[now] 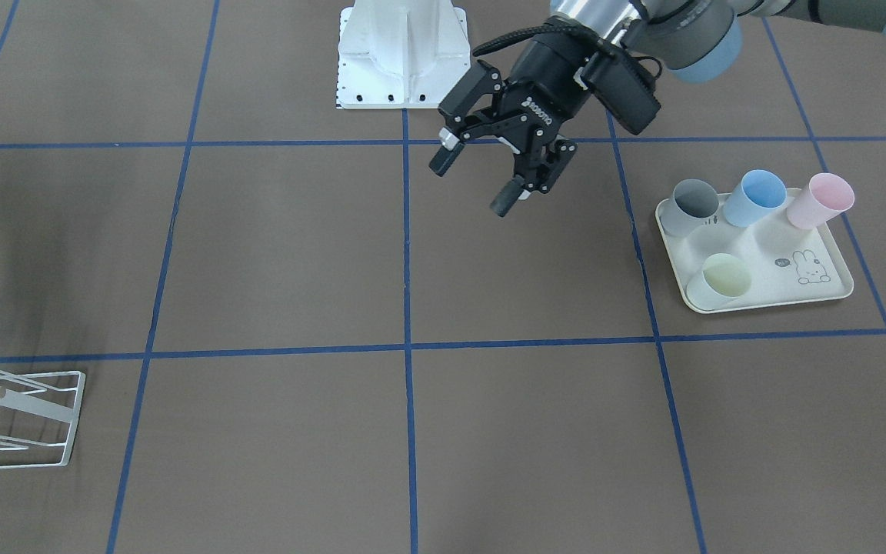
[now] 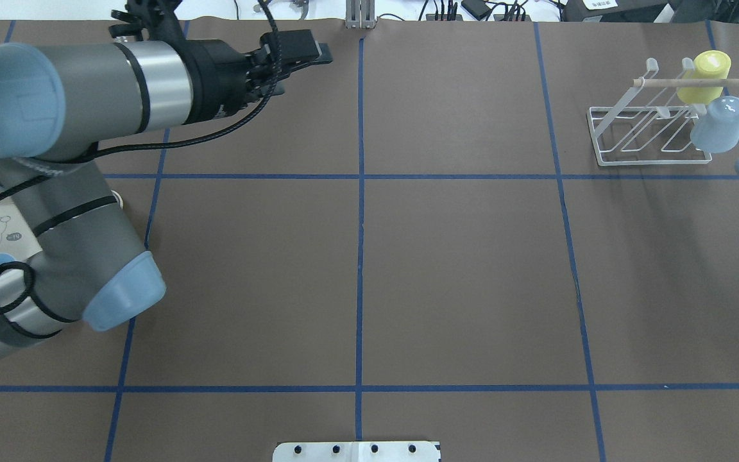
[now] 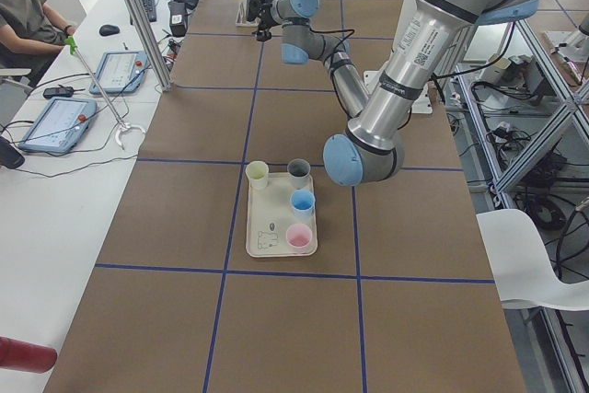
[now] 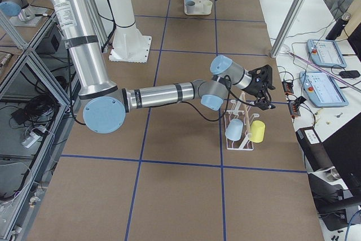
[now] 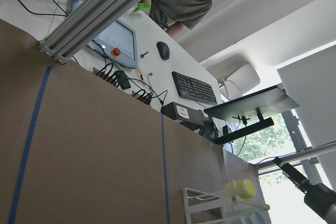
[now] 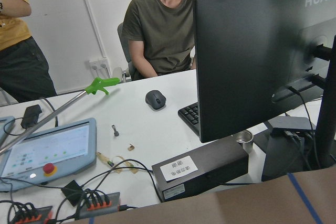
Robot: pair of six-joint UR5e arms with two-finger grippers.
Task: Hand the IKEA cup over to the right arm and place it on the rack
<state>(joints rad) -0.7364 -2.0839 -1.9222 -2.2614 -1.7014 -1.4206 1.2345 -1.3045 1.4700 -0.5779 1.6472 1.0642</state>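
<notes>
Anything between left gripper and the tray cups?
Nothing visible. The left gripper hangs open; only bare table lies between it and the tray, where the grey cup stands nearest.

Matt white wire rack (image 2: 655,162) — wooden peg (image 2: 661,82)

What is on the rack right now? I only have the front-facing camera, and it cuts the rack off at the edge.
Observer: Overhead, the rack holds two cups on its prongs: a yellow cup and a pale blue cup.
Operator: Where is the right gripper? I can't see it.
Observer: In the right-side view the right gripper is close by the rack; it is open.
Operator: Anyone at the desk?
Observer: Yes, the right wrist view shows a seated man in a dark green shirt.
</notes>
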